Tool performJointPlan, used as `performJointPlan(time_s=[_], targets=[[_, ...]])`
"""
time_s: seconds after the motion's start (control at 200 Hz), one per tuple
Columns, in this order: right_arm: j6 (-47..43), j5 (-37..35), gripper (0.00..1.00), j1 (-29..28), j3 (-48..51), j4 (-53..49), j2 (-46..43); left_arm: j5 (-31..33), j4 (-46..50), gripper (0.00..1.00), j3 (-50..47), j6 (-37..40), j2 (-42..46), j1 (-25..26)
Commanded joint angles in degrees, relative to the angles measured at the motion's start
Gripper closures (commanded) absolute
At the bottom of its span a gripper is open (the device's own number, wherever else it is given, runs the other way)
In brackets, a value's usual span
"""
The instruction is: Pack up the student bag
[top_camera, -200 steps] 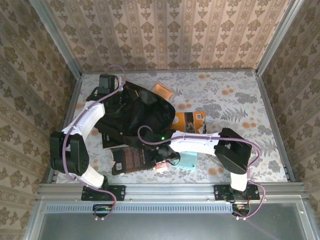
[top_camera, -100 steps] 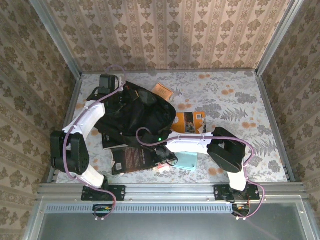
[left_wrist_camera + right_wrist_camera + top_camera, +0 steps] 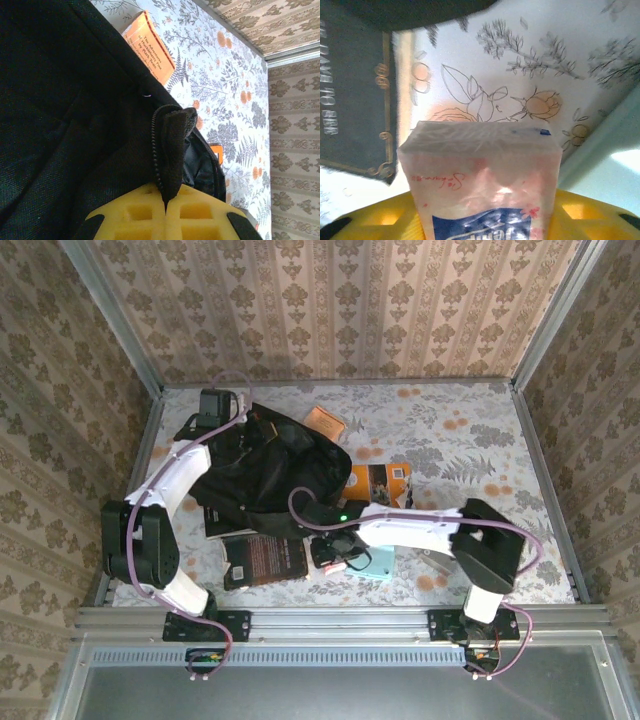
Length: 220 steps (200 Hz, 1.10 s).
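- The student bag is a big black backpack slumped on the left half of the floral table, lying on its side and partly open.
- The left gripper reaches in at the bag's far-left end. On the left wrist cam its yellow pads are pinched shut on a fold of the bag's zipper edge.
- A small orange book sits just past the bag's far edge. A second, bigger orange book is tucked against the bag's right side.
- A dark-covered book lies flat on the near side of the bag, close to the table's front edge.
- The right gripper is low over the table, just right of that dark book. On the right wrist cam it's clamped on a pink-and-white tissue packet, which stands upright between the yellow fingers.
- A pale teal flat thing lies right beside that gripper, can't tell what it is.
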<state>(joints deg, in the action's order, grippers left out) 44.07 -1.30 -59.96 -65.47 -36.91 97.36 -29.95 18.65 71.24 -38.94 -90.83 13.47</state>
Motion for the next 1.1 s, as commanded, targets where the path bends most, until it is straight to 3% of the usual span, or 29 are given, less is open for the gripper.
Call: performJointPlan(time_s=[0.0, 0.18, 0.385, 0.795, 0.985, 1.095], targets=[[-1.43, 0.46, 0.52, 2.02, 3.64, 5.76, -9.14, 1.24, 6.74, 1.0, 4.67, 4.62, 0.57, 0.77], [-1.73, 7.33, 0.57, 8.68, 6.97, 15.17, -20.54, 4.25, 15.12, 1.0, 12.83, 8.68, 3.09, 2.45], [1.22, 10.65, 0.57, 14.88, 1.46, 23.07, -20.95, 7.02, 21.19, 1.0, 18.64, 11.76, 4.8, 2.34], [11.78, 7.66, 0.58, 17.0, -28.39, 19.59, 10.63, 8.22, 27.12, 1.0, 28.89, 14.65, 6.63, 1.55], [15.82, 9.66, 0.46, 16.74, -38.52, 20.05, 19.83, 8.33, 26.92, 1.0, 30.75, 14.68, 8.9, 1.58], [17.05, 12.12, 0.45, 16.56, -45.28, 18.23, 24.97, 8.01, 26.33, 1.0, 32.33, 14.33, 9.7, 1.56]])
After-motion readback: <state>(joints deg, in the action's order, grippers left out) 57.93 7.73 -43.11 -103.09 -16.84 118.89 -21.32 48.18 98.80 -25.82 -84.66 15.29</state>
